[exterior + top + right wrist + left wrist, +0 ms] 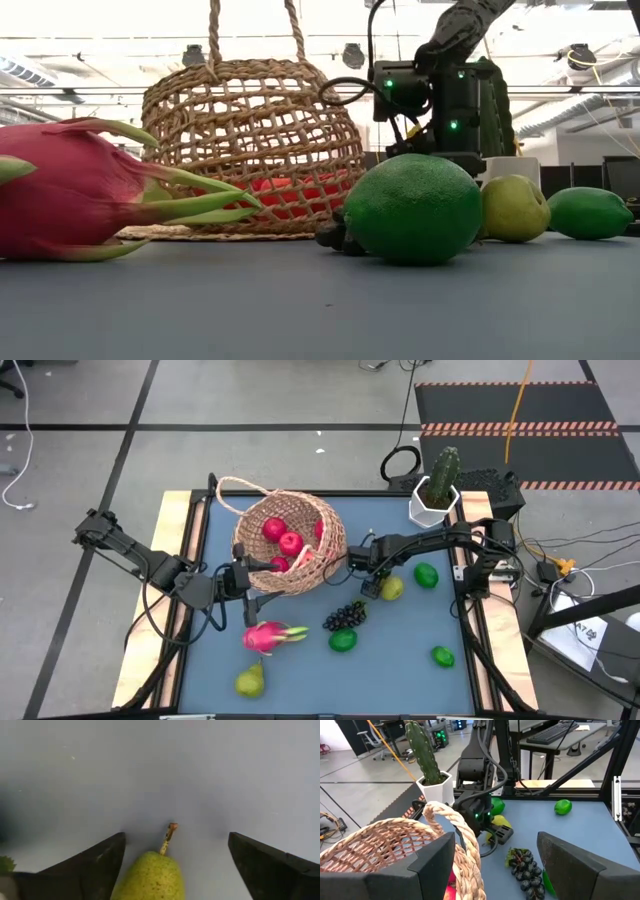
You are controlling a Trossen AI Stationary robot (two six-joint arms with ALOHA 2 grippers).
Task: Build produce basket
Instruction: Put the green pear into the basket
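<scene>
The tan woven basket (290, 540) stands tilted at the table's back, left of the middle, with red round fruits (283, 537) inside. My left gripper (250, 572) is open at its near-left rim, and the braided rim (466, 845) runs up between its fingers. My right gripper (176, 836) points down, open, over a yellow-green pear (150, 880) that lies on the table just right of the basket. One finger stands on each side of the pear, and its stem (169, 837) points away from them. I see no touch there. My left gripper has one finger (432, 865) on the basket's inner side, close against the braided rim (462, 832). Its other finger (575, 867) stands well clear outside. The fingers come nearly level from the table's left. Whether the finger presses on the rim, I cannot tell.
On the blue table lie a pink dragon fruit (268, 636), a second pear (251, 680), a dark grape bunch (345, 616) and three limes (343, 640) (426, 574) (443, 656). A cactus in a white pot (437, 490) stands at the far right corner.
</scene>
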